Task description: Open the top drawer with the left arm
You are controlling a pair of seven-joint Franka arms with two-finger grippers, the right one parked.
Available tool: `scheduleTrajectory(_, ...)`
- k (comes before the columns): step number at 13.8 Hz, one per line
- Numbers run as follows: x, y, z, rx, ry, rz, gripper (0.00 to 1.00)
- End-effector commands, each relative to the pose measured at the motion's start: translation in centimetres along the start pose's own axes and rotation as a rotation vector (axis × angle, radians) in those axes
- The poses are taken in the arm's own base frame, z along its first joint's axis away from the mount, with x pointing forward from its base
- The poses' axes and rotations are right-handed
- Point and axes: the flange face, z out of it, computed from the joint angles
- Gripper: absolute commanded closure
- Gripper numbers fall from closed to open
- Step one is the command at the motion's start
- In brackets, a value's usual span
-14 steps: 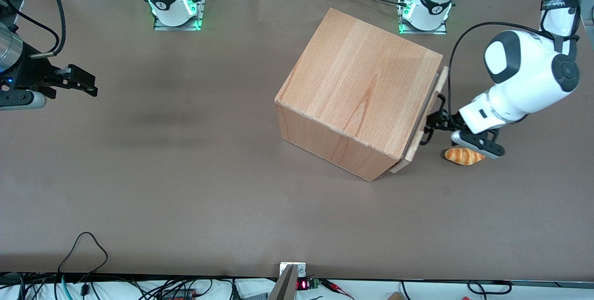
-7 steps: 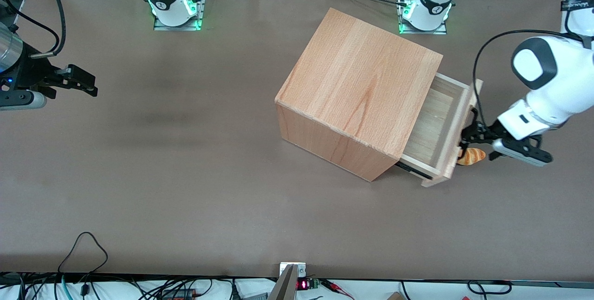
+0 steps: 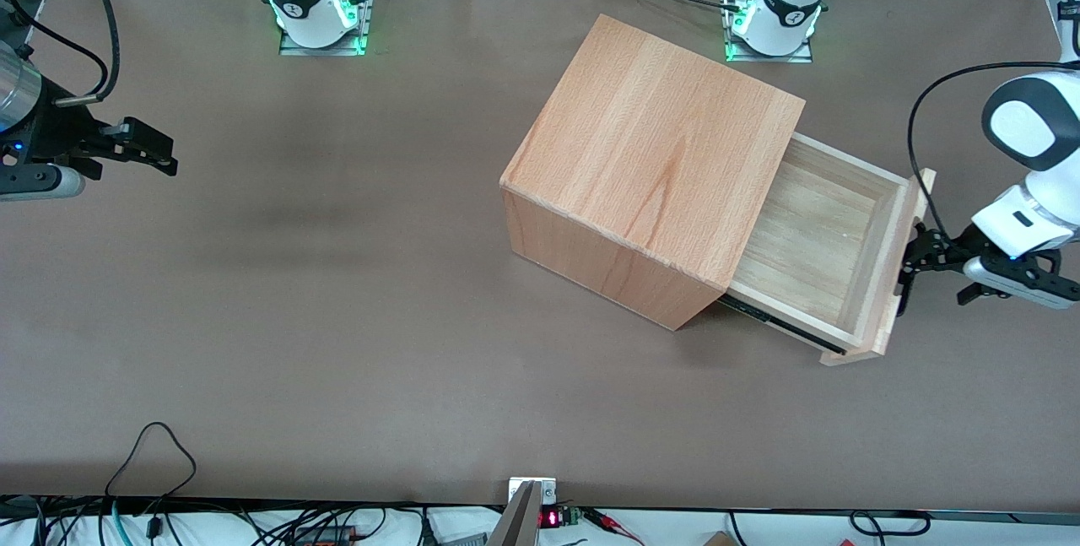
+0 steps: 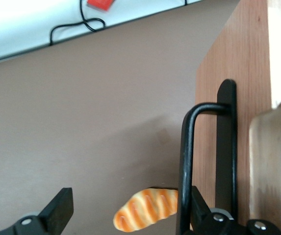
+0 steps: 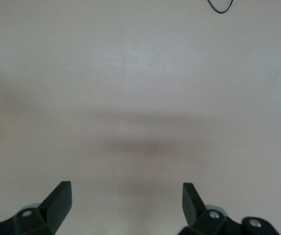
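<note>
at the right edge of the front view, the left arm's gripper (image 3: 915, 259) spreads its fingers wide, one finger hooked inside the black handle (image 4: 187, 161) of the pulled-out top drawer (image 3: 831, 234).

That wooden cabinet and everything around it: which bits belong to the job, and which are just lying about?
Part of the job:
- top drawer, pulled out
- its black bar handle
- left arm's gripper at the handle, fingers spread

Lying about:
- toy bread roll on the table

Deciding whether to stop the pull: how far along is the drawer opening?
Mostly done: the top drawer stands well out of the cabinet, floor exposed. In hand: the gripper sits open at the handle, one finger hooked inside it. Left: only releasing and retreating, probably.
</note>
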Motion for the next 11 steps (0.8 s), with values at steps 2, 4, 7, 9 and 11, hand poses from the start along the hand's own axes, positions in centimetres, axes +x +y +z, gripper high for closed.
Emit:
scheduleTrajectory(2, -2.0, -3.8, 1.7, 0.040, -0.036, 0.067, 0.00)
scheduleTrajectory(4, -1.8, -4.7, 0.8, 0.051, -0.026, 0.069, 0.00)
scheduleTrajectory(7, -1.3, -5.1, -0.6, 0.061, -0.007, 0.069, 0.00)
scheduleTrajectory(9, -0.7, -5.1, -1.6, 0.058, 0.001, 0.074, 0.00)
scheduleTrajectory(11, -0.2, -5.1, -2.9, 0.067, 0.014, 0.086, 0.00)
